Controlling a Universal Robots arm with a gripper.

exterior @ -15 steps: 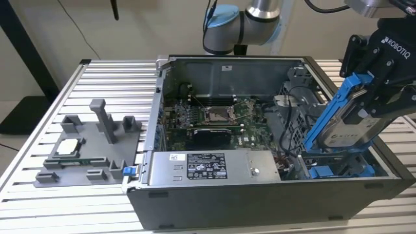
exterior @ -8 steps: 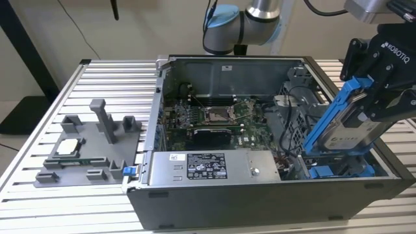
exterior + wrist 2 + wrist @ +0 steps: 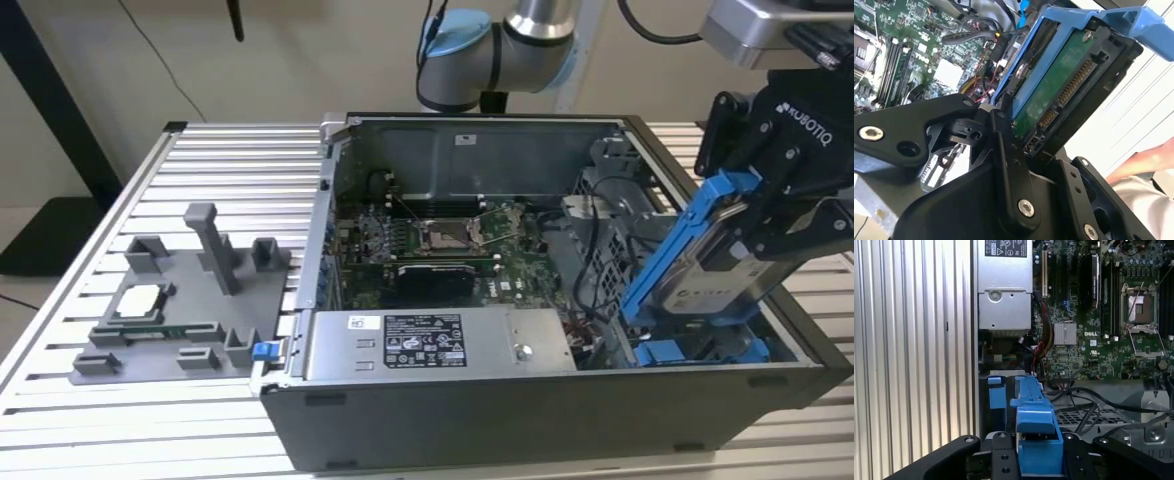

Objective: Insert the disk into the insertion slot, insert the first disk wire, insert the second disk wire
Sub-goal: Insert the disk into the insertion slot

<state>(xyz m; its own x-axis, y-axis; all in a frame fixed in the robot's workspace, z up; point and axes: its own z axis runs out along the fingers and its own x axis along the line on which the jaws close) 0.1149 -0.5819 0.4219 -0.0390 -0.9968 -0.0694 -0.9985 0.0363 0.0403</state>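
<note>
The gripper point(image 3: 778, 225) is clamped tight on the disk point(image 3: 710, 283), holding it upright just over the slot point(image 3: 687, 352) at the exterior view's right end of the computer case point(image 3: 534, 420), so lowered out of line its blue frame may catch the cage edge or the cables point(image 3: 591, 268) and jam

One disk point(image 3: 707, 280) is counted, one gripper point(image 3: 771, 238), one open computer case point(image 3: 534, 412), one power-supply box point(image 3: 427, 345), one motherboard point(image 3: 400, 240) and one grey fixture point(image 3: 187, 300).
</note>
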